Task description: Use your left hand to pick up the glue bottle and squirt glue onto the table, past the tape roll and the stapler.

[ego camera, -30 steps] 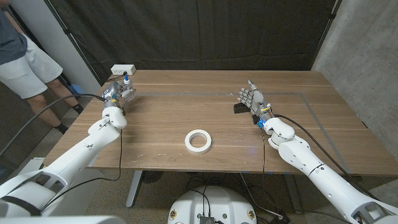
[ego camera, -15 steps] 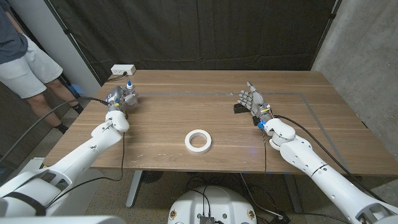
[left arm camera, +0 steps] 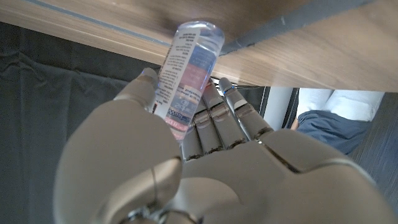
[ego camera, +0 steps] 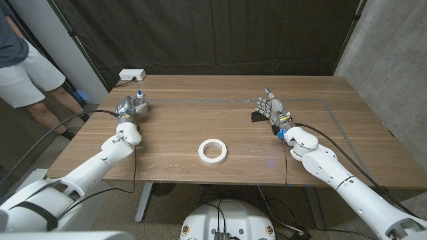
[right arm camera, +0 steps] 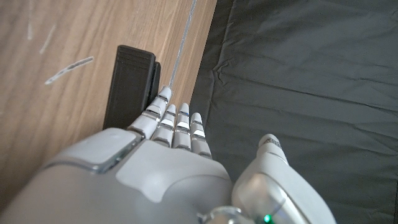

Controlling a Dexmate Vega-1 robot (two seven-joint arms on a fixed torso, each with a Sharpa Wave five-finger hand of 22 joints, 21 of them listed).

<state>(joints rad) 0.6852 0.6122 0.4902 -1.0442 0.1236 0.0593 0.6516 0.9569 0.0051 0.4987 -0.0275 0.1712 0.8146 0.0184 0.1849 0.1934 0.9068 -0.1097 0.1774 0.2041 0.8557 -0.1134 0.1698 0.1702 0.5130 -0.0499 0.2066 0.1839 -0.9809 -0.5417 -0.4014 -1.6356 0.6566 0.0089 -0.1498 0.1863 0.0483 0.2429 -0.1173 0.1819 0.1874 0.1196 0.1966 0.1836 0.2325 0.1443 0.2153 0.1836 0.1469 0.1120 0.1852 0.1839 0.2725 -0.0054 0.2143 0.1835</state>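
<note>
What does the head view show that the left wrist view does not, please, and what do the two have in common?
The head view alone takes in the tape roll near the table's front edge, the right hand and the black stapler beside it. The left wrist view alone shows the glue bottle's printed label up close, between the thumb and fingers. Both show the left hand gripping the bottle over the wooden table.
</note>
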